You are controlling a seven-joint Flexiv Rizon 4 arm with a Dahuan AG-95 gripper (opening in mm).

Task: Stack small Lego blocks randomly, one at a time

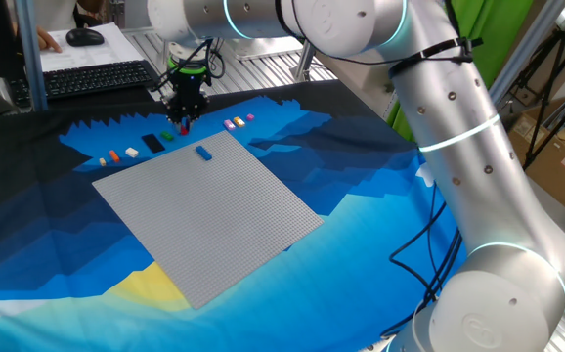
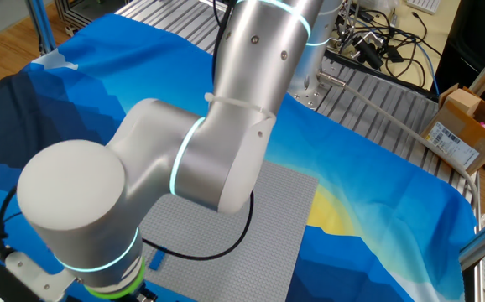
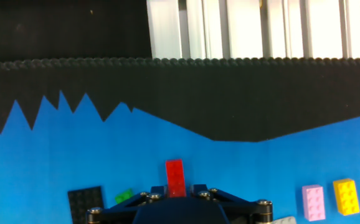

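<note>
My gripper (image 1: 185,121) is down on the blue cloth just beyond the far corner of the grey baseplate (image 1: 209,210). In the hand view its fingers (image 3: 198,190) press both sides of a red Lego block (image 3: 175,176) that lies on the cloth. A blue block (image 1: 203,153) sits on the baseplate near that corner. Loose blocks lie around: a green one (image 3: 124,196), a pink one (image 3: 312,202), a yellow one (image 3: 345,195), and orange and white ones (image 1: 122,154) further left. In the other fixed view the arm hides the gripper.
A small black studded plate (image 3: 85,204) lies left of the gripper beside the green block. A keyboard (image 1: 92,78) and mouse (image 1: 85,37) sit beyond the cloth's far edge. Metal table slats (image 3: 261,28) run behind the black cloth border.
</note>
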